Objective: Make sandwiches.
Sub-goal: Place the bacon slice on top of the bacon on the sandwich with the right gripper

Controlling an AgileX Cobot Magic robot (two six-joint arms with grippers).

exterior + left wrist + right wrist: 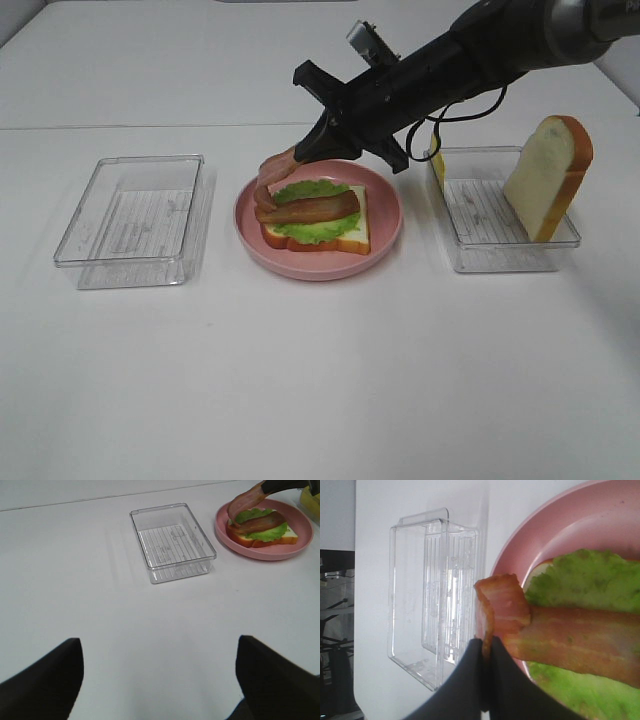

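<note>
Sandwich [315,222], part-built, sits on the round pink plate [320,270] at centre frame in the high view, a little above the middle. Layers, bottom up: white bread slice [352,240] with orange-brown crust, ruffled green lettuce leaf [322,230], one bacon strip [310,209] lying flat across the lettuce. A second bacon strip [277,170] curves up from the upper-left edge of the stack. Its lower end meets the left end of the flat strip, though I cannot tell whether they touch. Its upper end is pinched in the right gripper [305,150], on an arm reaching in from the upper right corner of frame. The right wrist view shows the same: the black fingers [470,680] are clamped narrow on the end of that strip [502,600]. The left gripper [159,642] shows in its own wrist view. Its two dark fingers [45,680] stand wide apart with nothing between them, above bare white table [150,615]. A clear tray [130,160] is at left of frame, just beside the plate. A second clear tray [500,265] is at right of frame. In it a spare bread slice [548,175] leans upright at the right end, and a yellow cheese slice [437,168] stands on edge against the upper-left corner.
</note>
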